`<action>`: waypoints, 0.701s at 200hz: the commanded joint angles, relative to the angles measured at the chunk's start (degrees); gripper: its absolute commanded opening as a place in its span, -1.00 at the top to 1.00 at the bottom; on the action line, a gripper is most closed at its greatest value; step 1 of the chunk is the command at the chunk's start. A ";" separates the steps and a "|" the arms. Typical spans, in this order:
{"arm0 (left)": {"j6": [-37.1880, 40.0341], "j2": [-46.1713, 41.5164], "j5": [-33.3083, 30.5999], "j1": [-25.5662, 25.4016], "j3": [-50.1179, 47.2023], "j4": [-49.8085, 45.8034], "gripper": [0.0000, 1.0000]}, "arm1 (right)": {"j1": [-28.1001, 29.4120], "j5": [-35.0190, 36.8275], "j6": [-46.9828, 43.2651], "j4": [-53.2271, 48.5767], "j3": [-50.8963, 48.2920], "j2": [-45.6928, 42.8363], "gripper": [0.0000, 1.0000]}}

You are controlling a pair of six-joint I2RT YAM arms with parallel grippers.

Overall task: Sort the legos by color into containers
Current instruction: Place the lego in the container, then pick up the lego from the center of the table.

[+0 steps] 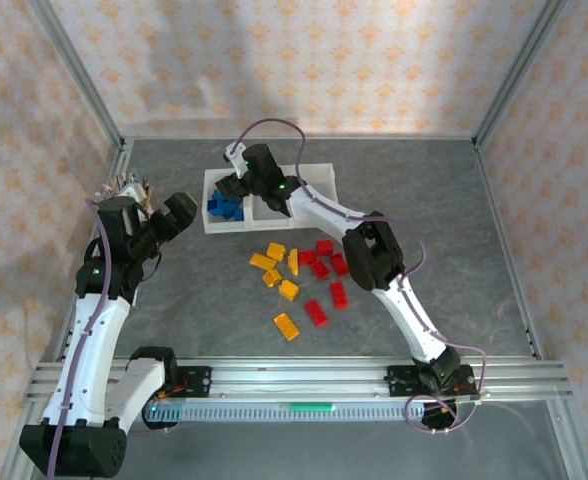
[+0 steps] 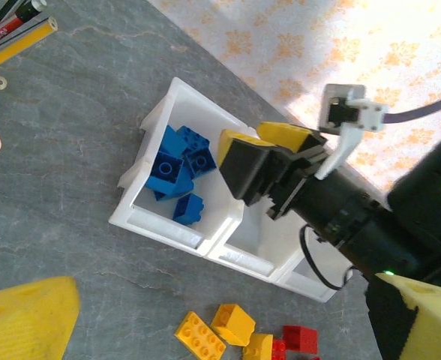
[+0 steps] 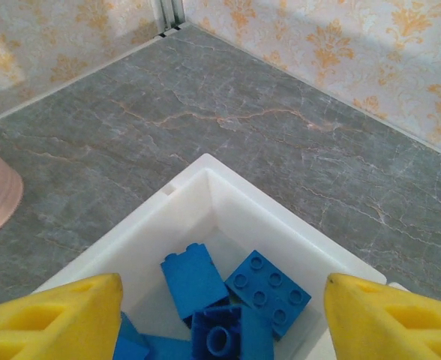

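3 patterned walls close in a grey marbled table. The right arm reaches across to the containers. The right gripper hangs over the end bin nearest the pink cup, fingers apart and empty. The left gripper hovers off that same end of the containers, spread wide and holding nothing. Blue legos lie in that end bin. 6 yellow legos and 6 red legos are scattered on the containers' near side. The right arm hides part of the middle bin, and the overlapping blue bricks cannot be counted.
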 commanded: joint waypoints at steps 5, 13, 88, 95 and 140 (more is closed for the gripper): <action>-1.58 -1.07 0.54 -1.21 -1.85 2.85 -0.98 | 0.14 -0.38 2.53 -1.09 -7.09 -13.64 -0.48; -1.82 -1.29 -0.10 -2.19 -2.31 2.93 -0.98 | 0.21 0.16 3.38 -0.26 -11.83 -17.06 -0.51; -8.95 -3.43 -7.92 -15.46 -11.67 6.74 -0.98 | 0.21 9.35 16.76 4.37 -50.87 -45.84 -0.87; -9.65 -3.53 -8.63 -16.45 -12.46 7.04 -0.98 | 0.21 9.62 18.08 3.64 -53.23 -47.59 -0.88; -14.36 -2.77 -13.77 -24.33 -17.92 11.36 -0.98 | 0.21 12.19 25.06 -1.04 -65.02 -55.50 -0.93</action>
